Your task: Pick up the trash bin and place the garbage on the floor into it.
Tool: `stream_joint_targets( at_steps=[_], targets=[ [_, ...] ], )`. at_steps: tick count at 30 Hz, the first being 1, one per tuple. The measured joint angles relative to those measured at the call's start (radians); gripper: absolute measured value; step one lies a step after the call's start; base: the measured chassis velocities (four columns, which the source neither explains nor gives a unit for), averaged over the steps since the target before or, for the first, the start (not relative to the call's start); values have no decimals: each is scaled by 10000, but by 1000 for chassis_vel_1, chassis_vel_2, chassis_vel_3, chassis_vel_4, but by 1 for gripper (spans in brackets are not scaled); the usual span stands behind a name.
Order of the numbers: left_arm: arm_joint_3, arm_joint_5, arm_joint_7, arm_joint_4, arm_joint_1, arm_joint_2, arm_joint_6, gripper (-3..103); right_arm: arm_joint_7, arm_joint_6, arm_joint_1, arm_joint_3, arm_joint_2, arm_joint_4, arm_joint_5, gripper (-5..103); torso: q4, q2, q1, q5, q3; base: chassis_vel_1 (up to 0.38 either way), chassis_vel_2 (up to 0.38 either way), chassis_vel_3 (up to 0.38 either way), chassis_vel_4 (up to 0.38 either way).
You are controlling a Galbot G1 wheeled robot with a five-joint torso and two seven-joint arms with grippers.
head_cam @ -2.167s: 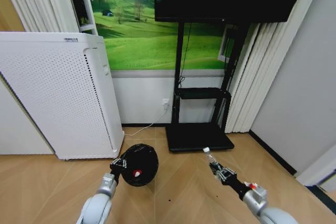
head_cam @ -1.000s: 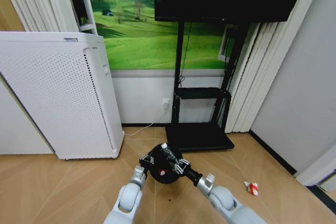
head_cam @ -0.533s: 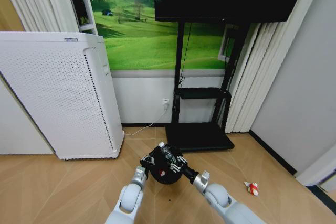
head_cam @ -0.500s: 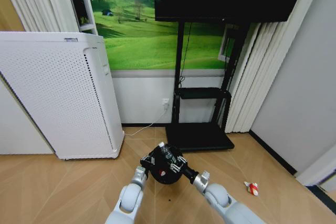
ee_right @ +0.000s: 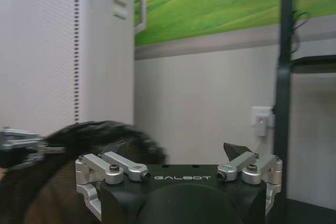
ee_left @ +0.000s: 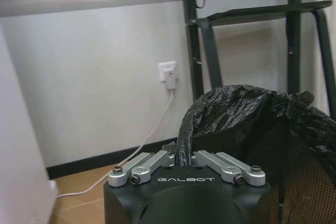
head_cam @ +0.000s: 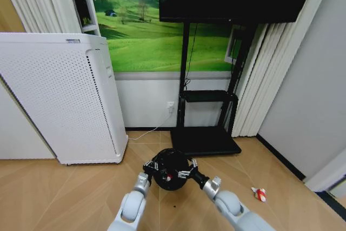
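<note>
Left hand [head_cam: 149, 167] is clamped closed, right hand [head_cam: 184, 170] spread wide, arms converging forward.

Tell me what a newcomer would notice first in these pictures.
The black trash bin hangs above the wooden floor, the left gripper shut on its bag-lined rim and the open right gripper over its mouth. A red-and-white wrapper lies on the floor to the right; a white perforated appliance stands left.
</note>
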Motion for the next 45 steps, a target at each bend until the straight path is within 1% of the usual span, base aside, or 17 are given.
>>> stream_joint_targets(
  at_steps=[1,2,3,4,6,7,10,11,14,15,17,22,25,29,37,42,45],
  targets=[
    [-160,-54,0,-122,89,93,0,6,83,-42,-179,332,-34,62,48,100,0,0,0,0,0,0,0,0,0],
    [-160,-54,0,-122,89,93,0,6,83,-42,-179,332,-34,62,48,100,0,0,0,0,0,0,0,0,0],
    [-348,-106,-8,-268,194,221,-7,6,175,-87,-419,816,-70,115,87,100,-2,0,0,2,0,0,0,0,0],
    [-348,-106,-8,-268,194,221,-7,6,175,-87,-419,816,-70,115,87,100,-2,0,0,2,0,0,0,0,0],
    [-679,-149,-69,-561,423,520,-81,6,525,-324,-900,1897,-94,163,26,100,-1,1,-1,0,0,0,0,0,0],
    [-679,-149,-69,-561,423,520,-81,6,525,-324,-900,1897,-94,163,26,100,-1,1,-1,0,0,0,0,0,0],
    [-1086,-177,-103,-965,707,808,-119,6,1452,-1042,-1434,3255,-82,176,-123,100,-2,0,-2,0,-1,0,0,0,0],
    [-1086,-177,-103,-965,707,808,-119,6,1452,-1042,-1434,3255,-82,176,-123,100,-2,0,-2,0,-1,0,0,0,0],
    [-1400,-184,-149,-1276,905,848,-120,6,2014,-1476,-1936,4169,-81,177,-191,100,-2,1,-2,1,-1,0,0,0,0],
    [-1400,-184,-149,-1276,905,848,-120,6,2014,-1476,-1936,4169,-81,177,-191,100,-2,1,-2,1,-1,0,0,0,0],
    [-1624,-207,-188,-1432,1022,833,-110,6,2108,-1543,-2289,4644,-50,221,-146,100,-4,1,-2,0,-1,0,0,0,0],
    [-1967,-290,-215,-1622,1219,854,-98,6,2310,-1479,-2669,4949,154,310,14,100,-1,1,-1,2,0,0,0,0,0],
    [-2305,-399,-218,-1783,1348,887,-96,6,2592,-1545,-2843,5042,472,321,39,100,-3,1,-1,1,-1,0,0,0,0],
    [-2638,-594,-221,-1961,1516,1009,-79,6,2637,-1582,-2862,5027,690,238,40,100,-1,1,-2,0,-1,0,0,0,0],
    [-2819,-707,-218,-2010,1590,1111,-74,6,2619,-1597,-2585,4799,731,-58,23,100,0,0,-1,0,1,-35,-38,33,45],
    [-2768,-714,-213,-1977,1552,1055,-72,6,2569,-1604,-2470,4685,666,-241,21,100,-5,0,-1,0,1,-150,-131,153,182],
    [-2692,-709,-210,-1924,1494,1010,-64,6,2493,-1586,-2399,4646,597,-397,20,100,-3,1,1,-3,1,-212,-227,204,217]
  ],
)
